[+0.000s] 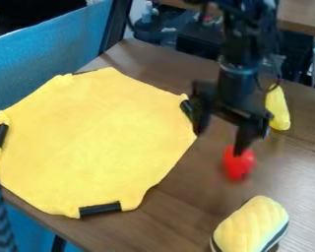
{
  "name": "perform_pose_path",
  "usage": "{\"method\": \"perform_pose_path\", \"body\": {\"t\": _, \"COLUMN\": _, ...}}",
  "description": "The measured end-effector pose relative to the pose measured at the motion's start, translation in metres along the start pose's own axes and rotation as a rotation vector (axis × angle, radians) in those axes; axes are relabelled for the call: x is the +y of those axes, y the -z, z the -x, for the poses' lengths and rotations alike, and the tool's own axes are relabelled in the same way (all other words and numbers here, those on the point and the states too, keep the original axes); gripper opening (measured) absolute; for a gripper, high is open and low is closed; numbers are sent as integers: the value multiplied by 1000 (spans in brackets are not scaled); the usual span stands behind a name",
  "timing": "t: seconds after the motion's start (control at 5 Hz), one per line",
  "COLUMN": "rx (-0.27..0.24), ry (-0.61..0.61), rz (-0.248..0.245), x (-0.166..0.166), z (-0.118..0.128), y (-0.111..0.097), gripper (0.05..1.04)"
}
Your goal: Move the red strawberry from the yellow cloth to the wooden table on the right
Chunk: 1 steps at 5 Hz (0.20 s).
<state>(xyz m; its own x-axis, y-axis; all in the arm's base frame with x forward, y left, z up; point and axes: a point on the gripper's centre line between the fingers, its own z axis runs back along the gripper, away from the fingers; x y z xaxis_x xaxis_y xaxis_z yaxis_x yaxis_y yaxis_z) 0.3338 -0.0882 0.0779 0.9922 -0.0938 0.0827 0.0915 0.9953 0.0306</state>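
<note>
- Your table (pixel 186 206) carries the spread yellow cloth (pixel 88 138).
- Tool (pixel 219 142): fingers apart, seemingly empty, likely positioning; moving calls for clearance.
- Yellow sponge (pixel 251 227): in front.
- Yellow toy (pixel 278 108): behind.
- Red toy (pixel 238 164): just below one fingertip.

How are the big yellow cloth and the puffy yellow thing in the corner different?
The yellow cloth is wide and flat; the puffy thing is small and thick. The cloth has black pieces around its edge; the puffy thing has a dark side stripe. Both are yellow.
</note>
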Motion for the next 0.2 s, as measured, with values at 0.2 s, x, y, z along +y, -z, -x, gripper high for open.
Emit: {"method": "perform_pose_path", "body": {"t": 0.2, "rx": -37, "ry": -24, "rz": 45, "x": 9, "z": 11, "y": -29, "gripper": 1000}}
